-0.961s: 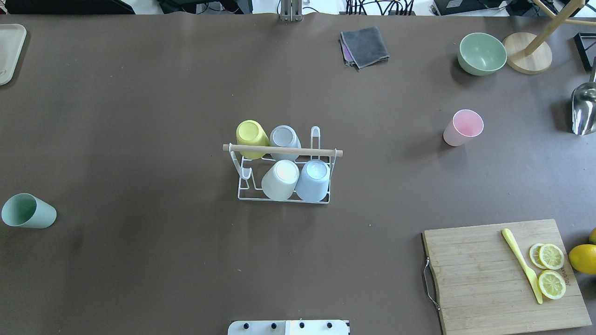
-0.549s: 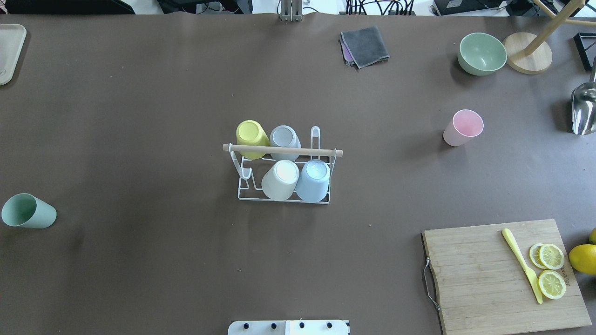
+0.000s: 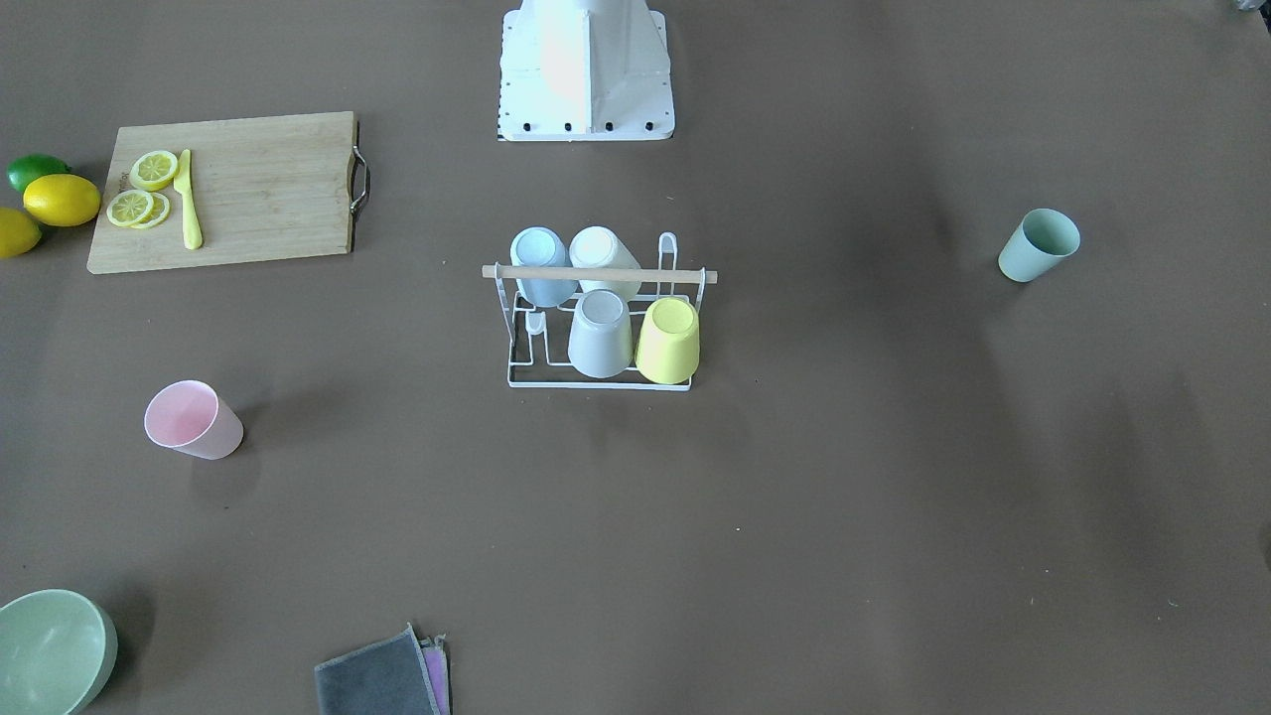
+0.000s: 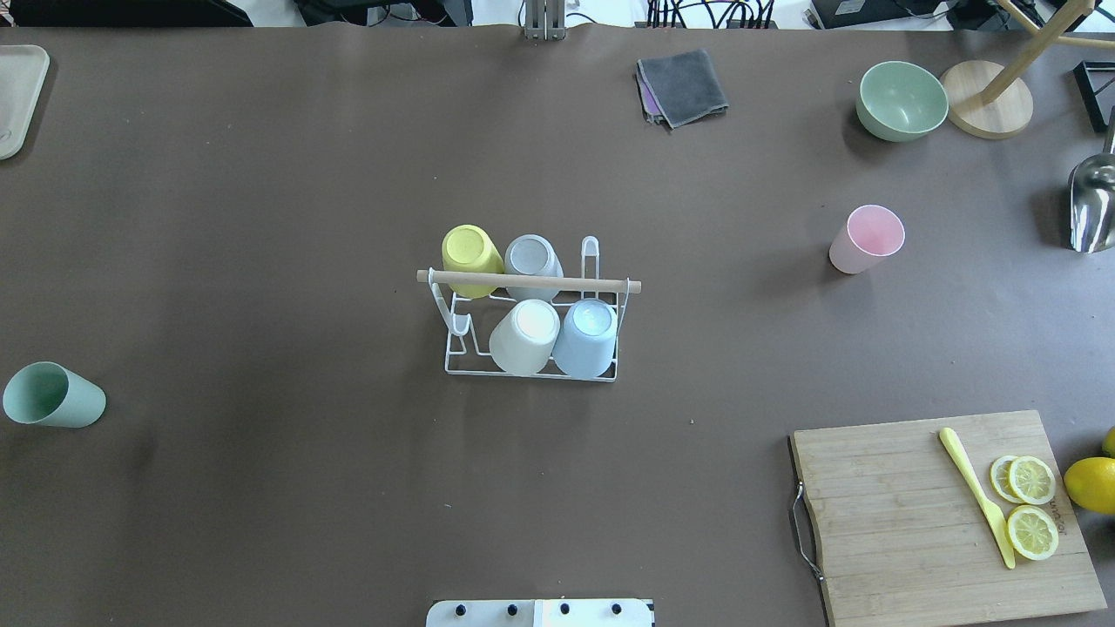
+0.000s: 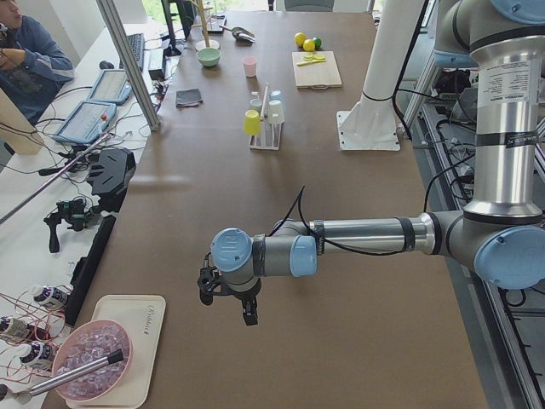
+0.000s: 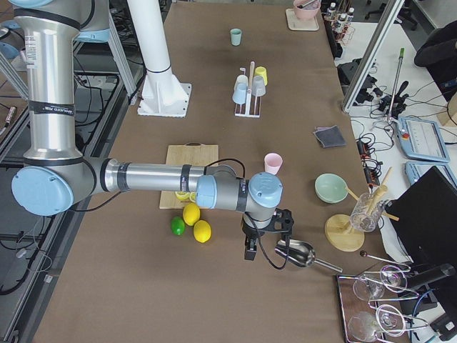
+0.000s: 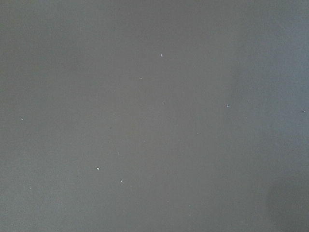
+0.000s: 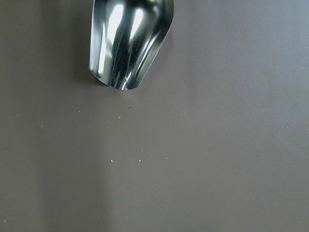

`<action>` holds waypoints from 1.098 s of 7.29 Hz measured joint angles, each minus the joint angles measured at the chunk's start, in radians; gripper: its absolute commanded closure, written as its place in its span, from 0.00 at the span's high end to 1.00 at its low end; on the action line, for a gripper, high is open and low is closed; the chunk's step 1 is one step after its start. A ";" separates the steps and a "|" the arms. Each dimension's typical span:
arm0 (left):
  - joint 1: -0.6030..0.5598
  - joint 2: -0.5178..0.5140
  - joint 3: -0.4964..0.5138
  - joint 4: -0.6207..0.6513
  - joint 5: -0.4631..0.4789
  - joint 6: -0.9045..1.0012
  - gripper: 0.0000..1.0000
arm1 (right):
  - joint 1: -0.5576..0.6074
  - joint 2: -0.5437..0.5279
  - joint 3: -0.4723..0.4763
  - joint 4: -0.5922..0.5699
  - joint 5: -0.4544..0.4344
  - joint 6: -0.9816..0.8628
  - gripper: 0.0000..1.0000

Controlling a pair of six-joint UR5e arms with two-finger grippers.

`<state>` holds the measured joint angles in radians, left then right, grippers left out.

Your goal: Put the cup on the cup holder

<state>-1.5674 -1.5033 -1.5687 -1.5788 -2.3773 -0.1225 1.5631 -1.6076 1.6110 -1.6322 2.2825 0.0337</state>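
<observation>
Long brown-covered table [image 4: 261, 174], cluttered white side bench [image 5: 25, 256], slanted aluminium post [image 5: 129, 60].

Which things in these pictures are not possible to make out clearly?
- Left end effector: only in the exterior left view, small; open or shut unclear.
- Right end effector: only in the exterior right view; same doubt.
- Scoop: cut off by the overhead view's right edge.
- Left wrist view: bare table only.

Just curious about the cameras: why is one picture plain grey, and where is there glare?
Left wrist-mounted view: only the bare table, lightly speckled, dimmer at lower right. Right wrist-mounted view: bright glare streaks on the metal scoop. Exterior front-facing view: the white robot base looks washed out.
</observation>
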 measured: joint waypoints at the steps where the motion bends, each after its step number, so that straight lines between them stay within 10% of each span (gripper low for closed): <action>1: 0.000 0.000 0.000 0.000 0.001 0.000 0.98 | 0.000 0.000 0.000 0.000 0.000 0.000 1.00; 8: -0.002 0.009 -0.014 -0.001 0.002 -0.001 0.98 | 0.005 -0.001 0.008 0.001 0.005 -0.003 1.00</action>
<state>-1.5697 -1.4940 -1.5824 -1.5795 -2.3753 -0.1238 1.5684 -1.6090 1.6193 -1.6315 2.2871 0.0303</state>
